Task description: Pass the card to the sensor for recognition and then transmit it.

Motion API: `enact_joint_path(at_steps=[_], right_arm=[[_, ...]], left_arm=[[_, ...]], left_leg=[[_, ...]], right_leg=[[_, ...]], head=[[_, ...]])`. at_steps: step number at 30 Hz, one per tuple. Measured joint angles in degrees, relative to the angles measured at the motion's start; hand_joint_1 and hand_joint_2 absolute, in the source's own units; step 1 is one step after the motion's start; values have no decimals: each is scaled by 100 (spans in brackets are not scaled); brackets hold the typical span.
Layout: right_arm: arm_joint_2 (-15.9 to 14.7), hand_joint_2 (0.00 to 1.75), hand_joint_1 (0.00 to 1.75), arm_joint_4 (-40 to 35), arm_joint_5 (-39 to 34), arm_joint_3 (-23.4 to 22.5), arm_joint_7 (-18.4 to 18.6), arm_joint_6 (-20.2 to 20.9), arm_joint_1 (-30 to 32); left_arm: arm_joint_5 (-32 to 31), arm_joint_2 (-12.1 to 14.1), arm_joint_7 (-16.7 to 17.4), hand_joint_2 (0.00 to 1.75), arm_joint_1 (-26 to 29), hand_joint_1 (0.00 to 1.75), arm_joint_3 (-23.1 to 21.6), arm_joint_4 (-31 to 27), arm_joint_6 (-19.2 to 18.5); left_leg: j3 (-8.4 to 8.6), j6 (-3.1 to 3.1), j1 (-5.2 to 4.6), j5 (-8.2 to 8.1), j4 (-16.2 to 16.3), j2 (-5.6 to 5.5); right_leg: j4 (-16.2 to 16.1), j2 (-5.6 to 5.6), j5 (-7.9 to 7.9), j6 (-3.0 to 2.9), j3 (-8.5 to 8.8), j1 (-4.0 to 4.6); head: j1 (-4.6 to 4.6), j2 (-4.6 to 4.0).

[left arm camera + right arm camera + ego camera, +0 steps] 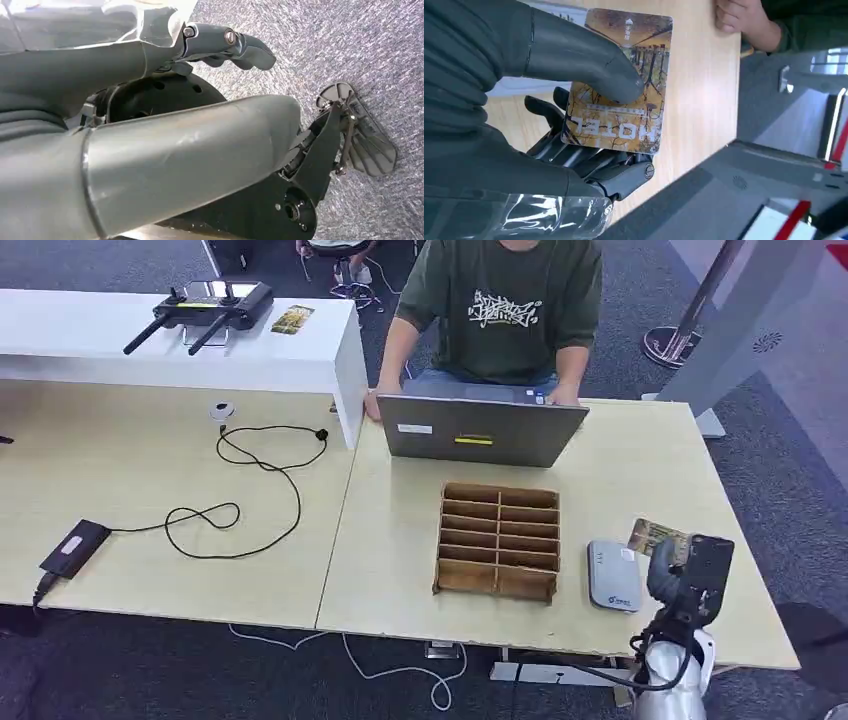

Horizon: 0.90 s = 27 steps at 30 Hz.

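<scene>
My right hand [672, 565] grips a brown and gold hotel card [655, 536] over the table's right side, just right of the grey card sensor [612, 576]. In the right wrist view the thumb [589, 62] presses the card [624, 95] against the darker fingers [589, 160] beneath it. The card is printed with bare trees and the word HOTEL. My left hand [225, 47] hangs beside my body above the carpet, its fingers open with nothing in them.
A wooden slotted organiser [498, 538] stands left of the sensor. A person in a green shirt [505, 300] sits behind a laptop [478, 430] at the far edge. A black cable [250, 490] and adapter [72, 546] lie on the left table, below a white shelf [180, 335] with a controller.
</scene>
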Motion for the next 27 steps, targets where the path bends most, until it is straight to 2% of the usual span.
enact_joint_path(at_steps=[8, 17, 19, 21, 23, 25, 27], right_arm=[[138, 175, 175, -249, 527, 99, -37, -861, 15], [197, 175, 175, -514, 969, 131, -131, -1385, 137], [197, 175, 175, -538, 1510, 192, -99, -1720, 144], [227, 175, 175, -593, 2506, 184, -6, -1914, 153], [328, 175, 175, -724, 3651, 89, -33, -1957, 159], [521, 175, 175, -941, 4934, -145, -228, -1959, 163], [682, 175, 175, -1159, 5814, -319, -308, -1962, 181]], left_arm=[[31, 4, -37, 0, 1, 0, 0, 0, 0], [46, 7, -44, 0, 1, 0, -2, 0, 0], [46, 4, -52, 0, 1, 0, -4, 0, 0], [39, 4, -81, 0, 2, 0, -11, 0, 0], [22, 0, -109, 0, 1, 0, -20, 0, 0], [-13, -4, -122, 0, 1, 0, -37, 0, 0], [-61, -7, -127, 0, 1, 0, -79, 0, 0]], left_leg=[[0, 0, 0, 0, 0, 0], [-1, 0, 0, 0, 0, 0], [0, 0, 0, 0, 0, 0], [0, 0, 0, 0, 0, 0], [0, 0, 0, 0, 0, 0], [0, -1, 1, 0, 0, 0], [0, -2, 1, 1, 0, -2]], right_leg=[[0, 0, 0, 0, 0, 0], [0, 0, 0, 0, 0, 0], [0, 0, 0, 0, -1, 0], [0, 0, 0, 0, -2, 0], [0, 1, 0, 0, -2, 1], [0, 0, 0, 0, -3, 3], [1, -2, -1, -1, -3, 3]], head=[[2, 0], [2, 0], [0, 0], [0, 0], [2, 0], [0, 0], [0, 0]])
